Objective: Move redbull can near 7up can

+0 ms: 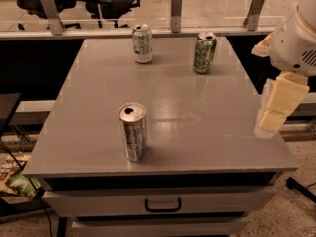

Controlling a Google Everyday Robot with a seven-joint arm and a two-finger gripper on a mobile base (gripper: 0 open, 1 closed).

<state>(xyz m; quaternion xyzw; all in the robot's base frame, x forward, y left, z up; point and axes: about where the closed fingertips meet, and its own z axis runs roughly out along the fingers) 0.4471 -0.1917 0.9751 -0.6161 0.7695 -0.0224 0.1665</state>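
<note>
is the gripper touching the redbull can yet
No, the gripper hangs over the table's edge at picture right, well apart from the redbull can near the front.

At three o'clock of the view, a rounded white housing [296,38] bears a small slatted vent [309,58] and a dark dot; beneath it, the pincer [269,122] is pale cream, blocky, stacked in segments.

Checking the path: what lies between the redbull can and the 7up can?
Bare tabletop only, in the camera view, between redbull can and 7up can. End effector hangs over the tabletop's right edge.
</note>
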